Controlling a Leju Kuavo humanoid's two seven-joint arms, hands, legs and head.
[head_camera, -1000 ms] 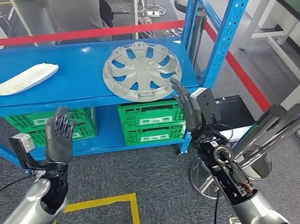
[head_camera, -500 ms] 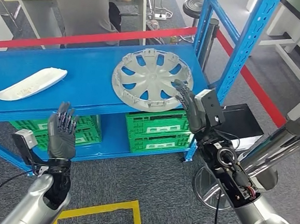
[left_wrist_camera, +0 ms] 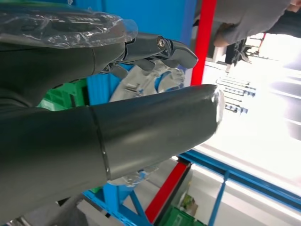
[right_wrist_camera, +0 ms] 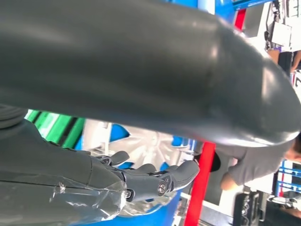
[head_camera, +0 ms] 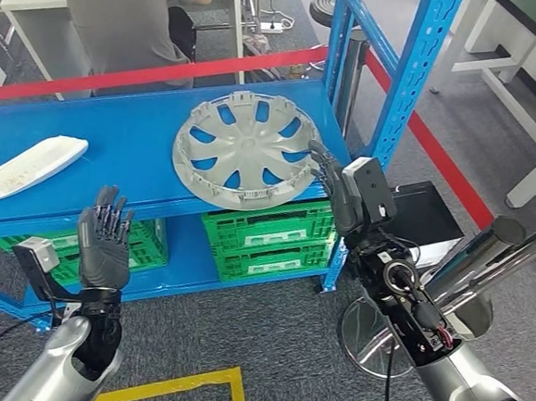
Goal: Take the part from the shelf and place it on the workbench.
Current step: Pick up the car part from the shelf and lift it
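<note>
On the shelf (head_camera: pixel 115 151), the hubcap (head_camera: pixel 247 148) should be clasped at opposite rims by both hands, whose fingers (head_camera: pixel 110 216) are spread wide, holding nothing.

Nothing readable here tbh, the white labels on the green crates (head_camera: pixel 266 236) are way too blurry.

White curved panel (head_camera: pixel 26 165) lying at the far left of the upper blue deck; green crates (head_camera: pixel 271 237) on the lower level; red barrier tape (head_camera: pixel 149 72) behind; yellow floor marking (head_camera: pixel 188 385) on grey carpet
</note>
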